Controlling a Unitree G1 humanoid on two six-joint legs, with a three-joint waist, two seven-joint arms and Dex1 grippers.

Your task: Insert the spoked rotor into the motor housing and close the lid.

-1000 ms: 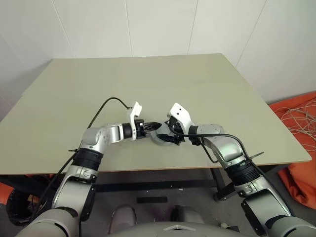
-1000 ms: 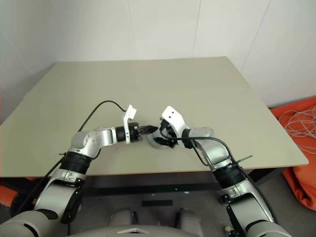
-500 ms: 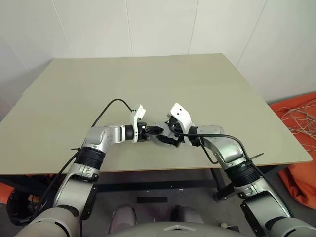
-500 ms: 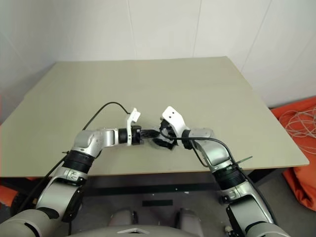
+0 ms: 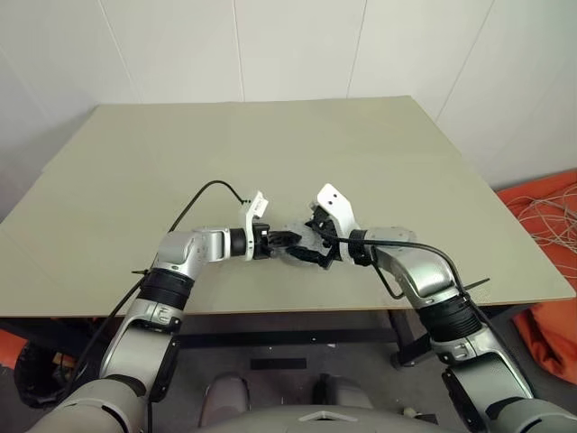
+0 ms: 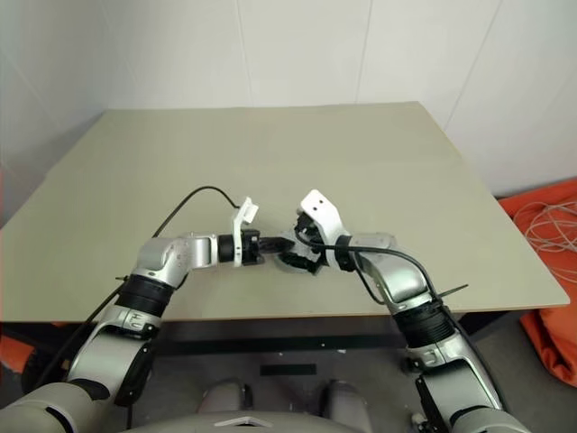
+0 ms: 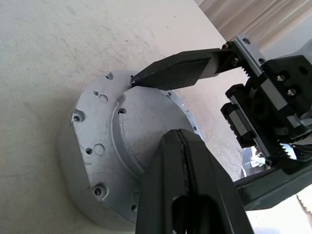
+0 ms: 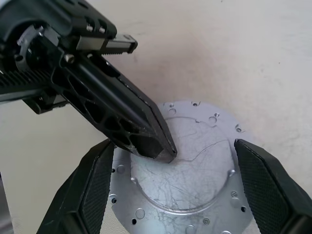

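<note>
Resting flat on the tabletop (image 5: 379, 162) at centre frame, the motor housing is bracketed by the spread right gripper (image 8: 178, 190), while the left gripper (image 7: 187, 161), pressed together, is laid across its top from the left.

Silver arms (image 5: 194, 253) showing black joints, white wrist brackets (image 5: 335, 204), black cables (image 5: 203, 188), ribbed black fingers (image 7: 175, 75).
</note>
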